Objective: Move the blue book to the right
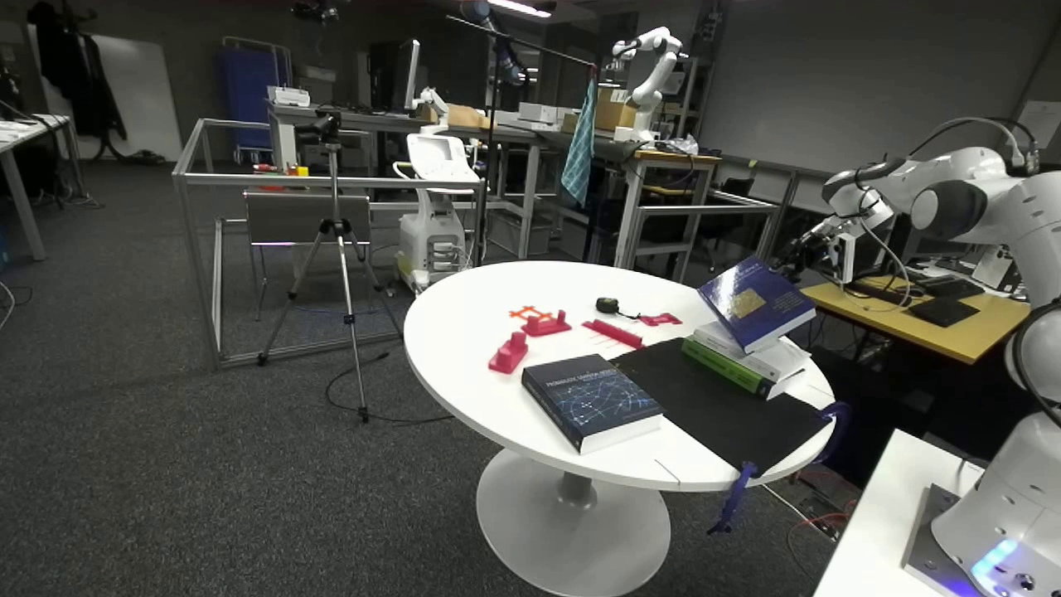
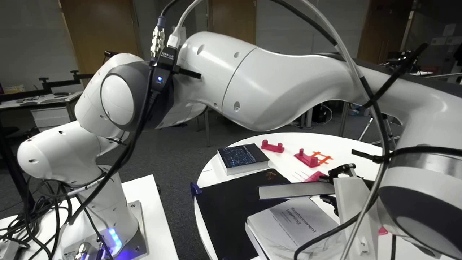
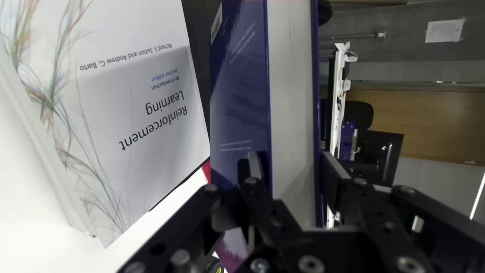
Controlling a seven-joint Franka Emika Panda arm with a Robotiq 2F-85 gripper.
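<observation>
The blue book (image 1: pixel 767 294) has a gold-toned mark on its cover and a white page block. It is held tilted in the air over the right part of the round table in an exterior view. It also shows edge-on in an exterior view (image 2: pixel 296 190). In the wrist view, my gripper (image 3: pixel 292 167) has one finger against each cover of the blue book (image 3: pixel 242 94), with the pages between them. The gripper also shows at the book's upper edge in an exterior view (image 1: pixel 787 261). I cannot tell whether the book's lower corner touches the stack below.
A white "Reinforcement Learning" book (image 2: pixel 296 224) lies on a green book (image 1: pixel 721 365) beneath the held book. A black sheet (image 1: pixel 704 414) covers part of the table. A thick dark navy book (image 1: pixel 593 398), pink-red parts (image 1: pixel 613 333) and a tape measure (image 1: pixel 608 305) lie around it.
</observation>
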